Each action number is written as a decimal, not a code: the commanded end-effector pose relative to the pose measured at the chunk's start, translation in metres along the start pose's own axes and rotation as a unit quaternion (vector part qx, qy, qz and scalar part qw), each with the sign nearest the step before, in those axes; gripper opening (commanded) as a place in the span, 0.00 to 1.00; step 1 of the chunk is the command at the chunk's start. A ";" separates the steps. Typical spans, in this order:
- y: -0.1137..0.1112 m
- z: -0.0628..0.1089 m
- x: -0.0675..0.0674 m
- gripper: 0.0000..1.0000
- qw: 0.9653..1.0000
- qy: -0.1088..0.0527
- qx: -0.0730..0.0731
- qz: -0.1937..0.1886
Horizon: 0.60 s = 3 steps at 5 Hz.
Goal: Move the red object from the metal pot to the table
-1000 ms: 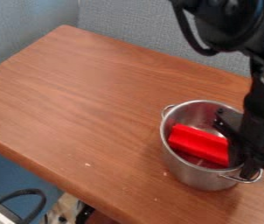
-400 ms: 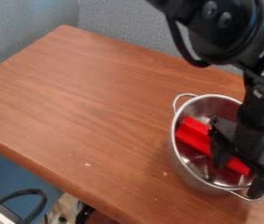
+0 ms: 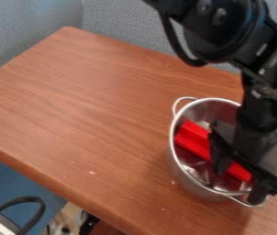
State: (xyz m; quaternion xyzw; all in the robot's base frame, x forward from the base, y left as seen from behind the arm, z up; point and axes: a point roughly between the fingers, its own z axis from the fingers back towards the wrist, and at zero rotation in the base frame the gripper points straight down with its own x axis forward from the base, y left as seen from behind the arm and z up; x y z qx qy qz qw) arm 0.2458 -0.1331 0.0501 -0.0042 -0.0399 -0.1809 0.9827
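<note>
The metal pot point(image 3: 190, 170) stands near the table's front right edge, silvery with a shiny rim. The red object point(image 3: 195, 139) lies inside it, slanting from upper left to lower right, and part of its middle is hidden behind my gripper. My gripper point(image 3: 241, 173) reaches down into the pot from the right, black and bulky. Its jaws stand open on either side of the red object's lower end, and I cannot tell whether the fingers touch it. The table point(image 3: 92, 101) is brown wood with visible grain.
The robot arm point(image 3: 233, 41) rises from the pot toward the upper right and blocks the space above it. A blue-grey wall point(image 3: 123, 18) runs behind the table. Black cables point(image 3: 25, 213) lie on the floor below the front edge.
The gripper has shifted left over the red object. The pot has shifted slightly and the arm has swung left.
</note>
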 end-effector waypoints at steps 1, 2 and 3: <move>0.019 0.005 -0.001 1.00 1.000 -0.003 0.001 0.017; 0.024 0.005 -0.001 1.00 1.000 -0.001 0.001 0.020; 0.026 0.003 -0.001 1.00 1.000 0.003 0.003 0.023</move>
